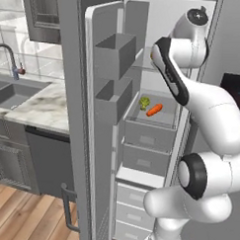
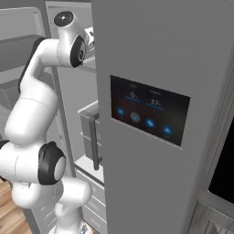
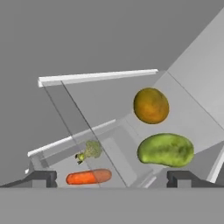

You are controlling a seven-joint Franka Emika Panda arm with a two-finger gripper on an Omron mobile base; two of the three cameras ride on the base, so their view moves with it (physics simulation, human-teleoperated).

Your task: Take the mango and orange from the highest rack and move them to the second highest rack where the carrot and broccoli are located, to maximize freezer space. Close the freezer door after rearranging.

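Observation:
In the hand view an orange and a green mango lie side by side on the highest rack, the mango nearer to me. My gripper is open, fingertips wide apart, a short way off the mango and touching nothing. Below, through the glass, the broccoli and carrot rest on the second rack. From the left base view the broccoli and carrot sit on that rack, while my arm reaches in above them. The freezer door stands wide open.
Door bins jut from the open door's inner side. Closed drawers fill the freezer below the second rack. The neighbouring door with a dark touchscreen is shut on the right. A marble counter with a sink lies to the left.

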